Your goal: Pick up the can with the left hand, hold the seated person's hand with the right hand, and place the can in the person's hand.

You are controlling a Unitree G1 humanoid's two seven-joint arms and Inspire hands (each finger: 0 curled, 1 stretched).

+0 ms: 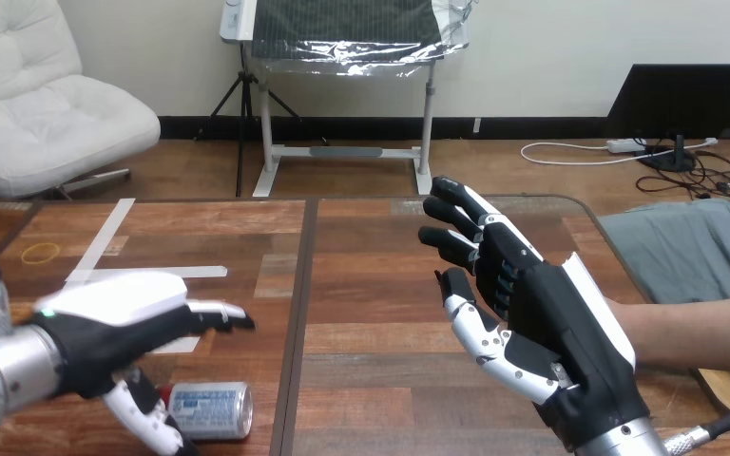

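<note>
One can [211, 410] lies on its side at the bottom left of the frame, long axis left to right, just below the nearer left hand [124, 328], whose fingers are straight and hold nothing. The right hand [542, 313], centre right, is likewise open and empty, in front of the person's forearm [694, 328]
</note>
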